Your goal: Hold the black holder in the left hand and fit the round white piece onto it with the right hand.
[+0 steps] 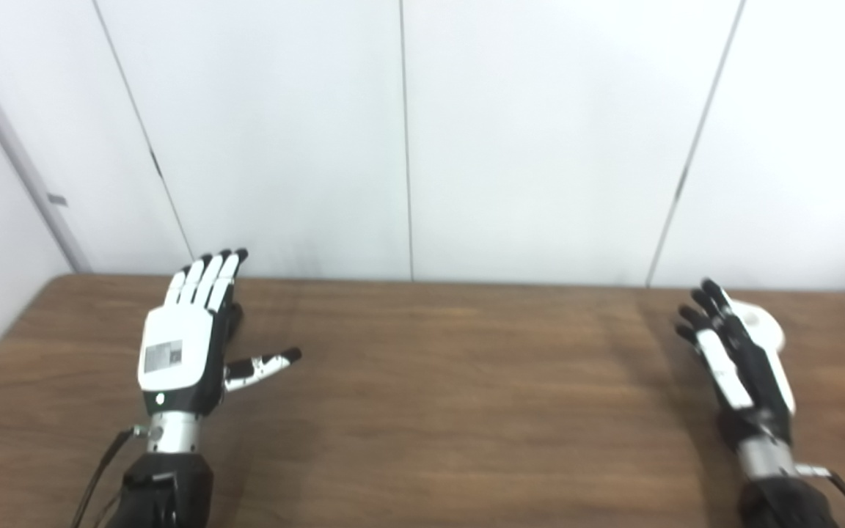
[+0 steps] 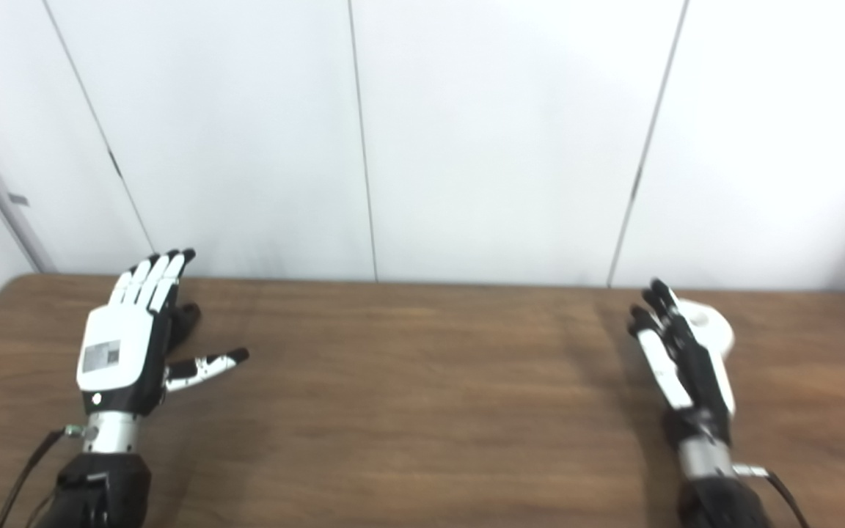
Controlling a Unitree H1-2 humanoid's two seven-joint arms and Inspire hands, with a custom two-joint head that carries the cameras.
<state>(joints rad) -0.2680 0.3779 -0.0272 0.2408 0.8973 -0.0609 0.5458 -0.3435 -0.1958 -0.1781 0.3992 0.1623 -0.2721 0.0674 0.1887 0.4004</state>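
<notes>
Left hand (image 1: 177,352) flat above the wooden table (image 1: 452,411), back upward, fingers straight and pressed together, thumb spread to the side, holding nothing. The black holder (image 2: 182,320) lies on the table mostly hidden beneath its fingers. Right hand (image 1: 738,359) turned edge-on, fingers extended and slightly apart, empty; the round white piece (image 2: 712,328) sits just behind it near the far table edge.

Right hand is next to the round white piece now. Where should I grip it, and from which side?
Take the round white piece by its rounded rim, coming from its left, where the right hand already stands open and edge-on. The piece seems to lie flat on the wooden table, so thumb and fingers should span the rim from above. Its near left side is partly hidden, so confirm before closing.
</notes>
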